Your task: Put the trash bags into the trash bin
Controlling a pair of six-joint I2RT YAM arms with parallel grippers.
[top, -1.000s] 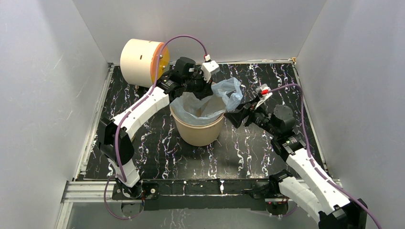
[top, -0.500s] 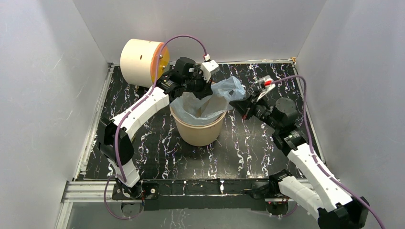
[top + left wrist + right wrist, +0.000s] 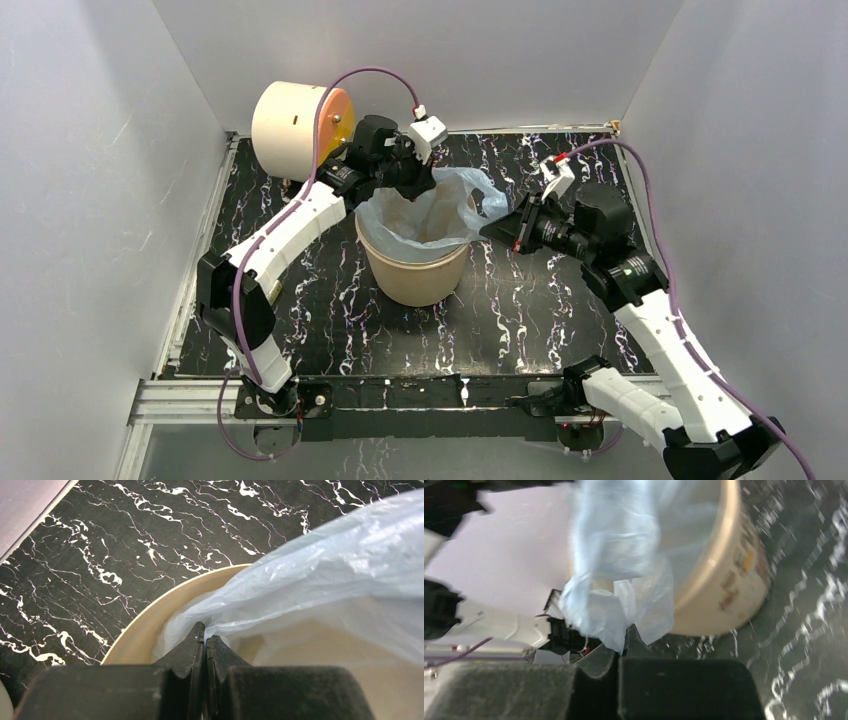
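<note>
Pale blue trash bag (image 3: pixel 432 205) sits partly inside the tan trash bin (image 3: pixel 415 278) at mid-tabletop. The left gripper (image 3: pixel 204 639) pinches its far-left edge and the right gripper (image 3: pixel 622 639) pinches its right flap, apparently to stretch the mouth over the rim. Count: one bag, one bin, two grippers, and one cream drum (image 3: pixel 288 125) at the far-left corner.

I see the trash bag (image 3: pixel 455 195) as a pale, translucent blue, and the trash bin (image 3: pixel 415 280) as tan-beige with a coloured print on its side. The table (image 3: pixel 520 320) I'm working over is black with white marble-like veining. The drum (image 3: pixel 285 120) is cream with an orange face. The left arm (image 3: pixel 290 230) and right arm (image 3: pixel 670 340) are white with black joints. The left gripper (image 3: pixel 205 637) and right gripper (image 3: pixel 621 635) are black. The cables (image 3: pixel 370 72) are purple, and the walls (image 3: pixel 90 200) look pale grey.
</note>
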